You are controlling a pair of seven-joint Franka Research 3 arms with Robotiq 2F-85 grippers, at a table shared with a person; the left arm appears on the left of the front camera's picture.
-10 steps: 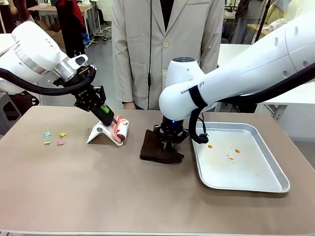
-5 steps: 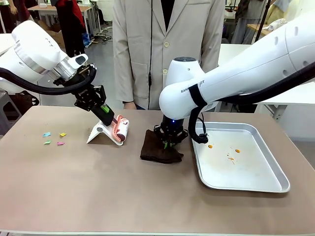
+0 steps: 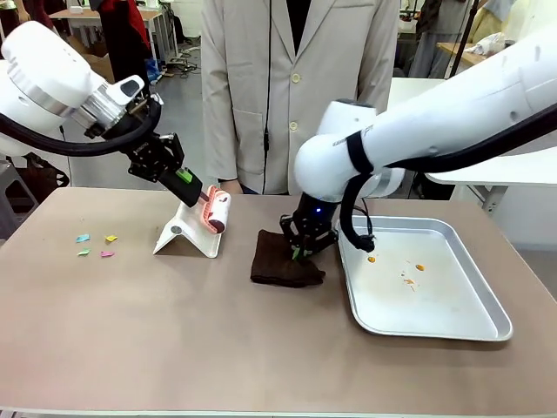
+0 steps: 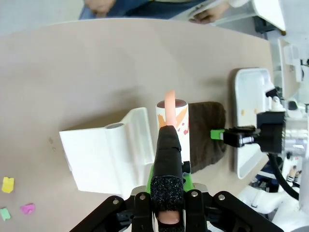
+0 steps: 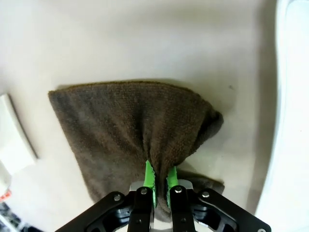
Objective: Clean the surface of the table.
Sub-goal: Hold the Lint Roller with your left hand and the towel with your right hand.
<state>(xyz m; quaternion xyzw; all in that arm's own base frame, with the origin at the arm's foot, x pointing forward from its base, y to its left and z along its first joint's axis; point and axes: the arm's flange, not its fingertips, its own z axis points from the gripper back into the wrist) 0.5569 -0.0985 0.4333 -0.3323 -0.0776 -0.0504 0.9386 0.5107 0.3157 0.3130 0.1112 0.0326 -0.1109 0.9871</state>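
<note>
I've got the taupe table (image 3: 174,331) stretched right across my front view, a person standing at its far edge, and the silver tray (image 3: 435,333) lying on its right side with a few orange crumbs (image 3: 409,279) in it. Just left of the tray, my right gripper (image 5: 158,176) is pinched tight on a fold of the dark brown cloth (image 3: 283,268), which lies bunched on the tabletop. Over on the left, my left gripper (image 3: 187,185) is clamped on the pink handle of the lint roller (image 3: 215,212), its head at the top of the white stand (image 3: 187,237), and small coloured paper scraps (image 3: 96,246) lie well off to the left.
</note>
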